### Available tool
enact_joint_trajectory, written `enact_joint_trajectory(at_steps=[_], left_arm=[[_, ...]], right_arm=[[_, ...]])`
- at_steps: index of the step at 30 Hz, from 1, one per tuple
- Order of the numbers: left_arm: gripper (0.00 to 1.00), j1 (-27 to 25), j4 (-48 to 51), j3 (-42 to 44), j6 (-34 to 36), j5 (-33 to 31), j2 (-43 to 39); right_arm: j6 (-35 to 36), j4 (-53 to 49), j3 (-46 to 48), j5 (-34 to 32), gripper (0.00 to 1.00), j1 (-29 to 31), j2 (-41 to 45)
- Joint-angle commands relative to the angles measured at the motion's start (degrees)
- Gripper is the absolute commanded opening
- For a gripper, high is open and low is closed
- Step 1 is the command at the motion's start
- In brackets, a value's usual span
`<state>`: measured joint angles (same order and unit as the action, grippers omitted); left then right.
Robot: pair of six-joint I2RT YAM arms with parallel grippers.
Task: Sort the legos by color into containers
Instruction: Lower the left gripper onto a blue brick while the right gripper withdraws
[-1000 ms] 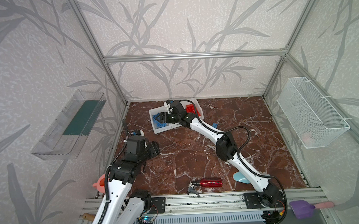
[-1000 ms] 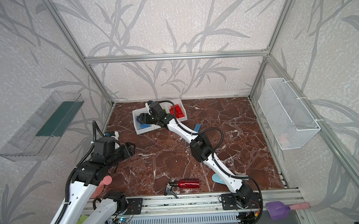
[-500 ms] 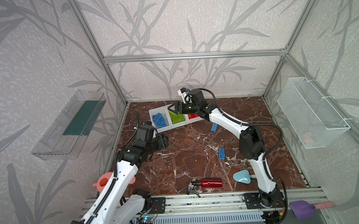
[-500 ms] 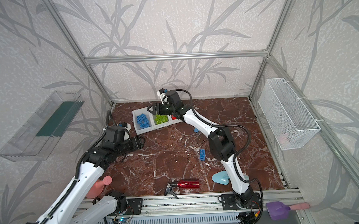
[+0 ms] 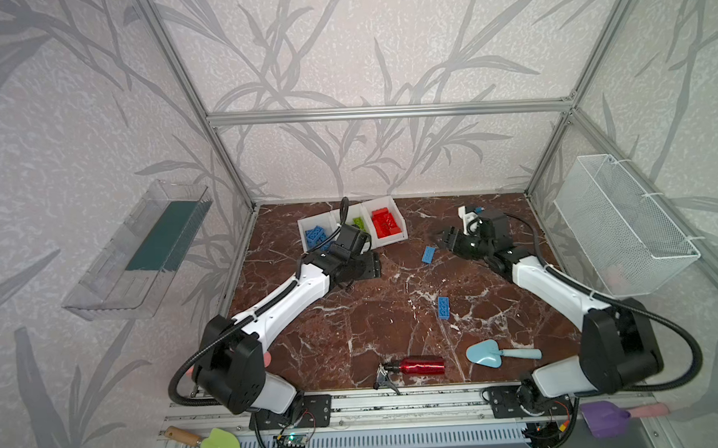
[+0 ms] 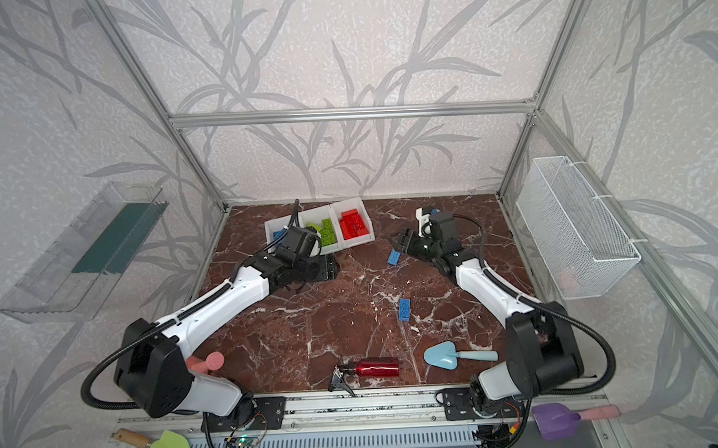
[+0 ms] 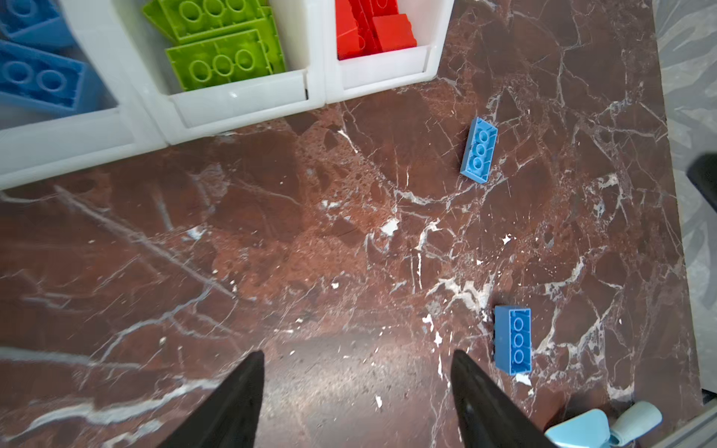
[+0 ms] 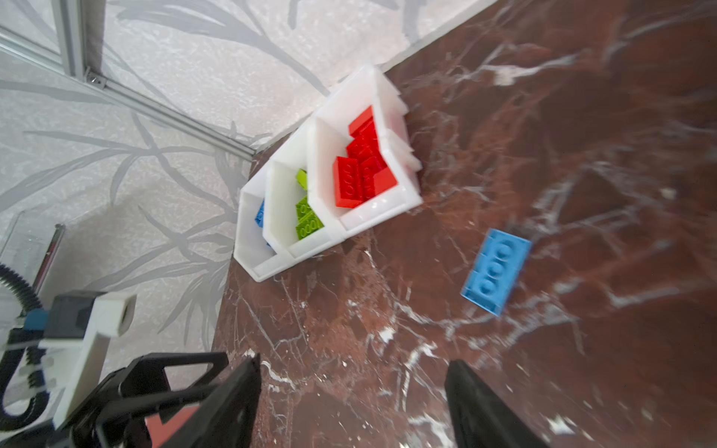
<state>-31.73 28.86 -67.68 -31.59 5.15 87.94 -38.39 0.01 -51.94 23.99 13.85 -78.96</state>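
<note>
Reddish-brown marble tabletop (image 5: 353,329), walled in by leaf-patterned paper and an aluminium frame (image 5: 385,112), carries the work. Toward the back stand the three joined white plastic open-top bins (image 5: 392,239), and they look sorted as intended. Blue studded plastic bricks (image 5: 315,235) lie in the bin nearest the left arm, lime green studded bricks (image 7: 217,58) in the middle one and red studded bricks (image 5: 384,224) in the third. As far as the views show, no colour is mixed in.

Two bricks lie loose on the marble, both blue. One flat blue brick (image 5: 428,255) sits near the front of the red bin, just ahead of the right gripper (image 8: 353,362). A second blue brick (image 5: 444,308) lies well apart from the bins, toward the middle of the table.

The left gripper (image 7: 357,355) hovers before the bins, its jaws apart with nothing between them. The right one's jaws are likewise spread and empty.

By my judgement the sort is close to done — only those two blue pieces need carrying to the blue bin, the one farthest from both of them.
</note>
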Motion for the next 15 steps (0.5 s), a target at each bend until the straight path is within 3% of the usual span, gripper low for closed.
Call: enact_joint_trajectory(at_steps=[1, 6, 15], left_arm=[[0.80, -1.4, -2.0, -5.7, 0.4, 0.1, 6.2], [0.83, -3.6, 1.1, -17.0, 2.3, -0.1, 18.3], [0.83, -6.1, 9.9, -36.8, 7.9, 0.8, 35.7]], right_arm=[[4.0, -6.2, 4.6, -3.4, 0.80, -3.4, 7.9], [8.2, -14.3, 9.7, -6.6, 0.90, -7.2, 17.6], [14.3, -22.6, 15.1, -11.4, 0.91, -8.5, 26.8]])
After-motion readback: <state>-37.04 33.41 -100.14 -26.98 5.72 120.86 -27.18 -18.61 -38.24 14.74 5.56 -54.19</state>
